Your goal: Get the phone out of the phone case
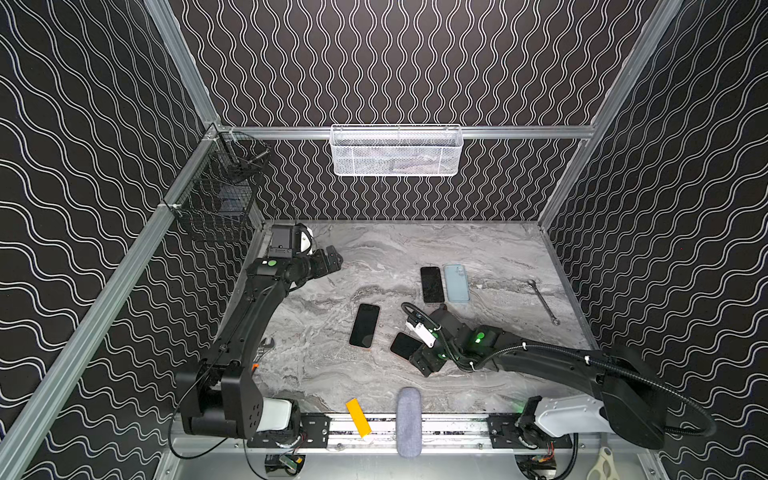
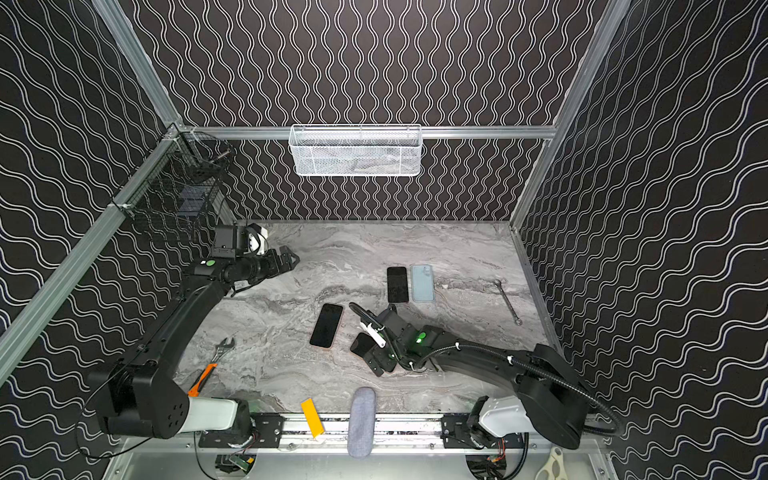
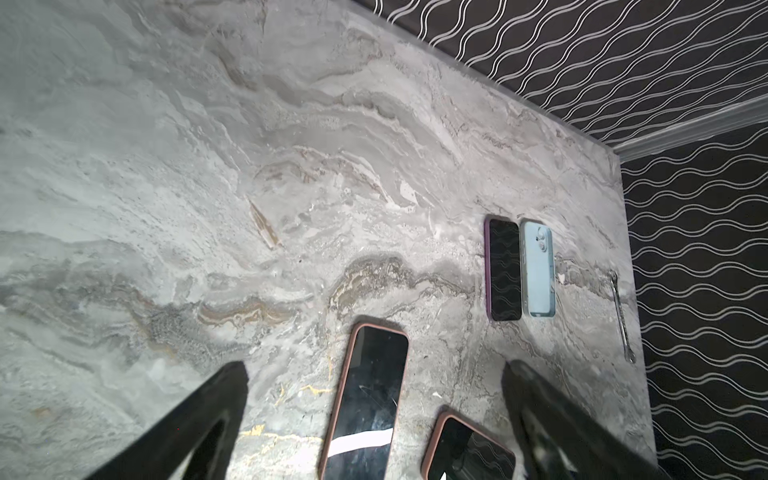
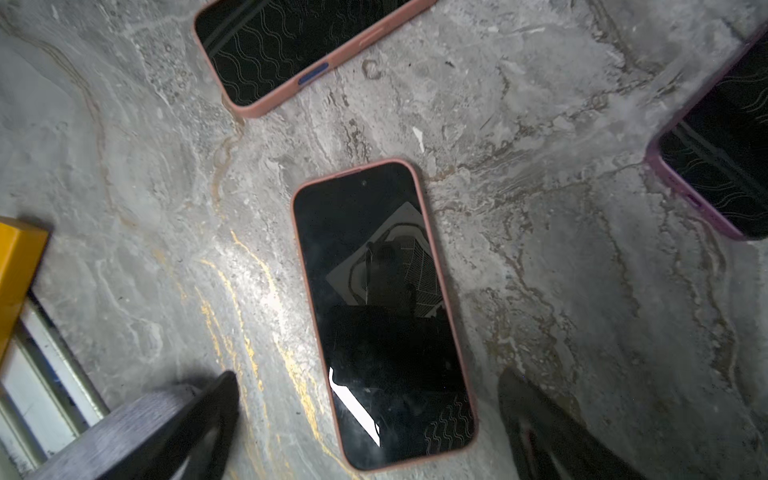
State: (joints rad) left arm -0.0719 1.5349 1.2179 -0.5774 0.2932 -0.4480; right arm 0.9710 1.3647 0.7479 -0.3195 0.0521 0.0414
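Several phones lie screen up in cases on the marble table [image 1: 478, 245]. A phone in a pink case [image 4: 384, 311] [image 1: 404, 345] lies directly under my right gripper [image 4: 370, 380] [image 1: 417, 357], which hovers open over it, a finger on either side and not touching. A second pink-cased phone [image 1: 365, 325] [image 3: 370, 399] lies just to its left. At the far left my left gripper [image 1: 334, 259] [image 3: 376, 372] is held open and empty above the table. A purple-cased phone [image 1: 432, 284] and a light blue case [image 1: 456, 282], back up, lie side by side further back.
A spanner [image 1: 543, 301] lies by the right wall. A yellow block [image 1: 358, 417] and a grey pouch [image 1: 408, 422] sit at the front edge. An orange-handled adjustable wrench [image 2: 224, 347] lies front left. A white basket [image 1: 397, 151] and a black basket [image 1: 220, 195] hang on the walls.
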